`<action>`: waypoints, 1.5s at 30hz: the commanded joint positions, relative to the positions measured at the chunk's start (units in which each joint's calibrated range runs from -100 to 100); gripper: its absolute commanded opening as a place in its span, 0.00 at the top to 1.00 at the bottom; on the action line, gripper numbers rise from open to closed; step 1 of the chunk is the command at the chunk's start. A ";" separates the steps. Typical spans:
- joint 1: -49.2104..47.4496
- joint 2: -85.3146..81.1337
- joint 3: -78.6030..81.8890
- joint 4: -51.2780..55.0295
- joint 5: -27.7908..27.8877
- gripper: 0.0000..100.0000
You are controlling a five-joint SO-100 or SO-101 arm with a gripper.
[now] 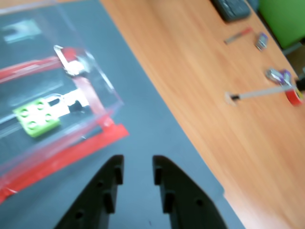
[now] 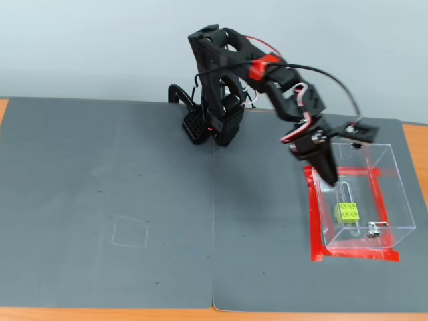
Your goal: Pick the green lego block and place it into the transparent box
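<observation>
The green lego block (image 1: 37,117) (image 2: 348,211) lies studs up on the floor of the transparent box (image 1: 102,88) (image 2: 396,194), apart from my gripper. A metal latch (image 1: 71,64) sits on the box wall, and red tape (image 1: 76,150) edges its base. In the wrist view my gripper (image 1: 138,164) enters from the bottom edge, just outside the box's taped corner, open with nothing between its black fingers (image 1: 174,191). In the fixed view the gripper (image 2: 330,179) points down over the box's rear left corner.
The box stands on a dark grey mat (image 2: 100,200) with a faint square outline (image 2: 130,232). The arm's base (image 2: 214,124) is at the mat's far edge. Beyond the mat lies wooden table (image 1: 190,71) with a red tape roll (image 1: 295,95), small metal parts (image 1: 279,75) and a dark device (image 1: 231,8).
</observation>
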 commanded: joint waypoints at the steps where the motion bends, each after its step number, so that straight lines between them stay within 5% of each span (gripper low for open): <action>1: 6.22 -8.18 4.16 -0.83 -0.07 0.93; 16: 32.33 -40.23 31.12 -0.05 -2.36 0.93; 31: 32.85 -61.09 58.53 4.29 -9.24 0.93; 45: 34.79 -61.09 61.70 7.15 -12.88 0.93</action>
